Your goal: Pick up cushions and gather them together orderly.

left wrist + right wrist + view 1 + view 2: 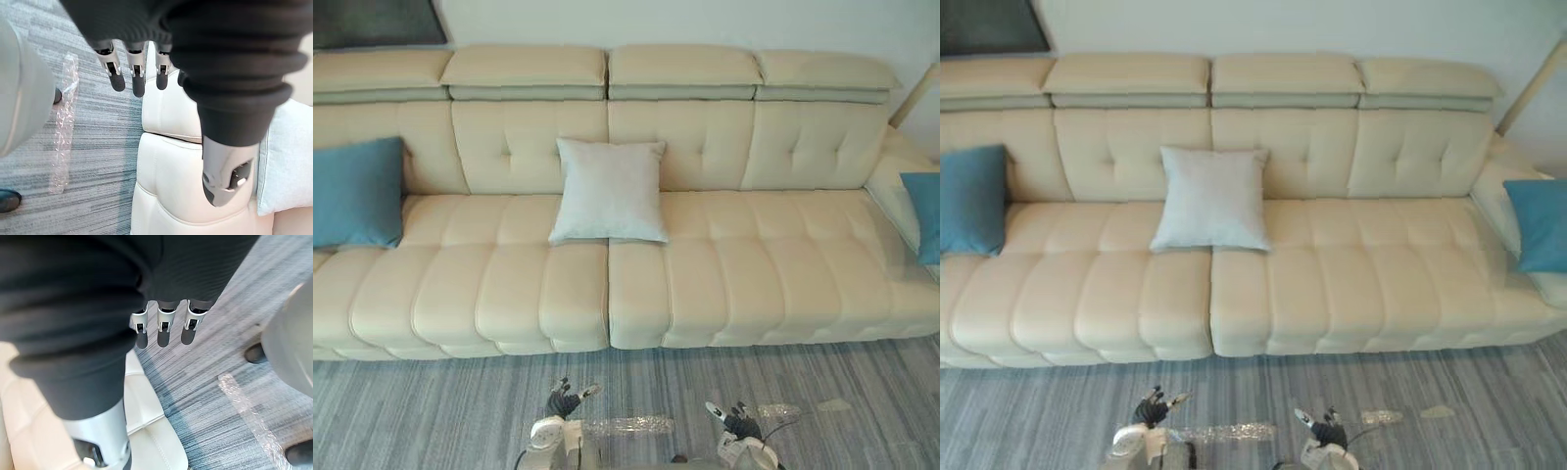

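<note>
The left hand (561, 402) hangs low over the floor. Its fingers (138, 84) are straight and slightly apart, the thumb is set off to one side, and they hold nothing. The right hand (740, 423) hangs at about the same level beside it, and its fingers (163, 334) are likewise straight, side by side and empty.

Between the 2 hands a strip of clear plastic film (628, 426) lies on the grey striped carpet (421, 411). It is near both sets of fingertips and touched by neither.

Ahead of the fingers and well apart from them stands a long cream leather sofa (754, 269) with a tufted backrest. All 3 cushions are on it, each well apart from the other 2.

The pale grey cushion (610, 191) is nearest the hands, a little to the right of straight ahead of the left hand's fingers. It stands at the middle of the sofa, leaning against the backrest over the seam between 2 seat sections.

The left blue cushion (354, 193) leans on the backrest far out to the left of the left hand's fingers, near the sofa's left end. The right blue cushion (1540, 223) is far out to the right of the right hand's fingers, resting on the armrest at the sofa's right end.
</note>
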